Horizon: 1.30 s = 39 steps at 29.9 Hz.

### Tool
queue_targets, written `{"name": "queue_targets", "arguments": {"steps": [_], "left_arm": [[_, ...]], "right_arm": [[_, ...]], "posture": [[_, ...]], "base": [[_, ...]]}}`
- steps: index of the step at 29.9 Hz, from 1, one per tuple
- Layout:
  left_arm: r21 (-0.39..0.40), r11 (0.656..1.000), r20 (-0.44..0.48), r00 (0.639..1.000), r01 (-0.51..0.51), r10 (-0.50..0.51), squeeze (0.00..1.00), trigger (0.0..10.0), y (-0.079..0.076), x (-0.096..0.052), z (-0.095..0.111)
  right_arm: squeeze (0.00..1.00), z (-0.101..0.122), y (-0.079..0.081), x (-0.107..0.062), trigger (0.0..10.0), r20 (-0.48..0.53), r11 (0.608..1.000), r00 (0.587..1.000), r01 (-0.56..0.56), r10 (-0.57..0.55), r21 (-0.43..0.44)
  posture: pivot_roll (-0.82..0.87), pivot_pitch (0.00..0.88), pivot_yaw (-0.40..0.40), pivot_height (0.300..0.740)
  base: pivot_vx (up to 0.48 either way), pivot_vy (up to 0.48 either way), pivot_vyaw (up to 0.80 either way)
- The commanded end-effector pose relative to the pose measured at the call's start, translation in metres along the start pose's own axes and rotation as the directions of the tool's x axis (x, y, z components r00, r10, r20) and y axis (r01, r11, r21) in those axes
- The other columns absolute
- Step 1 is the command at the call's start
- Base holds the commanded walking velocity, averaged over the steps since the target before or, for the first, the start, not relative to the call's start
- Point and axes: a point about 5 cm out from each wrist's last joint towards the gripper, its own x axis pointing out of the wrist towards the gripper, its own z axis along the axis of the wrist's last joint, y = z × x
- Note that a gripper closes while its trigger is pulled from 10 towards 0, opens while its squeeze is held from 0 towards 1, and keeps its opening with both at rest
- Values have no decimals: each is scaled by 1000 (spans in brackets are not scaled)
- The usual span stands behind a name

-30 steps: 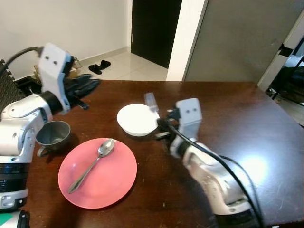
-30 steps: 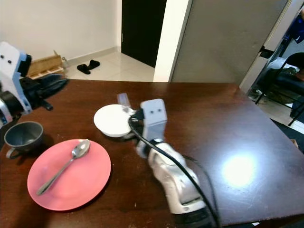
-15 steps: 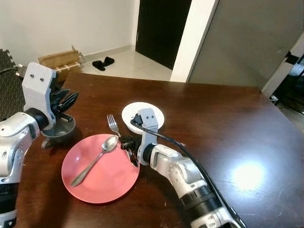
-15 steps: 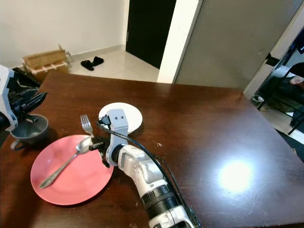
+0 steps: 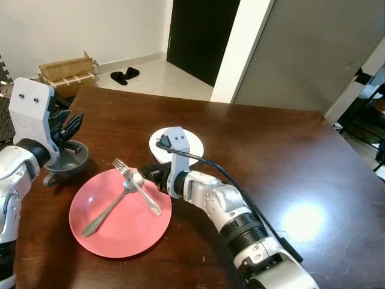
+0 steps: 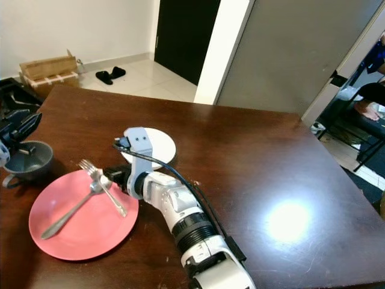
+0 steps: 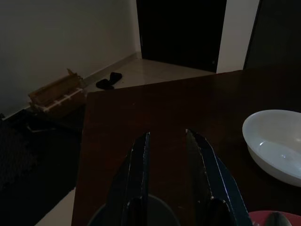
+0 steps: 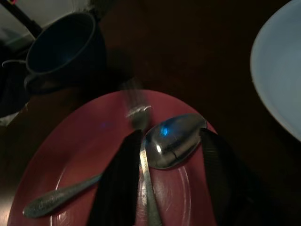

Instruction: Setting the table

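Note:
A pink plate (image 5: 114,232) lies on the dark wooden table (image 5: 271,150). On the plate lies a spoon (image 5: 111,208), and a fork (image 5: 139,191) lies crossed over it, tines toward the cup. My right gripper (image 5: 149,176) hovers low at the plate's far rim, between plate and white bowl (image 5: 194,146). In the right wrist view its fingers (image 8: 117,179) stand open around the spoon bowl (image 8: 174,139), with the fork (image 8: 141,141) blurred beside one finger. The left gripper (image 5: 71,127) hangs open just above the grey cup (image 5: 67,164), nothing between its fingers (image 7: 141,174).
The table's left edge runs close beside the cup, with a cardboard box (image 5: 63,66) and shoes (image 5: 123,75) on the floor beyond. A dark doorway (image 5: 198,30) stands behind. A chair (image 6: 361,120) shows at the far right.
The right gripper carried the fork from beside the white bowl over to the plate, where it now lies across the spoon. The left gripper came down toward the cup. The camera also shifted.

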Motion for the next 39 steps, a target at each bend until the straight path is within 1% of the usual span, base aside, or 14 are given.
{"name": "queue_targets", "arguments": {"steps": [1,4,6,7,10,12,14,15,17,21,22,24,26,39], "left_arm": [[-13,999,-15,999,32,-32,0,10000,-9,1,-5],[-21,999,-11,999,49,-49,0,10000,-14,4,-6],[-28,998,-3,998,62,-63,0,10000,-19,7,-6],[-36,996,10,997,78,-78,0,10000,-24,8,-5],[-45,994,22,995,97,-96,0,10000,-30,10,-5],[-72,984,76,985,160,-155,0,10000,-50,9,-3],[-93,980,98,981,177,-168,0,10000,-56,9,-3],[-129,969,131,972,212,-195,0,10000,-67,7,0],[-129,969,131,972,212,-195,0,10000,-67,7,0],[-161,945,143,954,285,-264,0,10000,-92,-1,-2],[-161,945,143,954,285,-264,0,10000,-92,-1,-2],[-167,937,114,950,308,-292,0,10000,-104,-5,-10],[-173,935,105,950,309,-295,0,10000,-112,-7,-15],[-150,951,97,961,271,-259,0,10000,-115,0,-16]], "right_arm": [[0,4,18,7,10000,42,998,998,-53,51,44],[0,13,17,3,10000,95,998,994,-58,55,35],[0,22,15,-4,10000,151,999,988,-41,43,-18],[0,31,14,-12,10000,219,996,976,0,19,-89],[0,38,12,-23,10000,283,988,959,55,-11,-147],[0,43,9,-52,10000,424,945,900,220,-102,-241],[0,41,7,-62,10000,459,932,879,267,-131,-245],[0,37,3,-82,10000,519,906,832,356,-195,-230],[0,37,3,-82,10000,519,906,832,356,-195,-230],[0,21,-11,-119,10000,607,824,706,548,-365,-142],[0,21,-11,-119,10000,607,824,706,548,-365,-142],[0,15,-20,-129,10000,613,794,651,605,-447,-63],[0,12,-21,-134,10000,612,770,624,637,-486,-38],[0,13,-20,-135,10000,614,751,614,658,-496,-52]], "posture": [[188,120,-156,740],[173,119,-144,740],[171,118,-140,740],[167,117,-134,740],[163,118,-131,740],[144,116,-111,740],[144,116,-111,740],[135,115,-97,740],[135,115,-97,740],[109,119,-66,740],[109,119,-66,740],[103,117,-56,740],[97,115,-50,740],[95,109,-50,740]], "base": [[0,0,0],[0,0,0],[0,0,0],[0,0,0],[0,0,0],[0,0,0],[0,0,0],[0,0,0],[0,0,0],[0,0,0],[0,0,0],[0,0,0],[0,0,0],[0,0,0]]}}
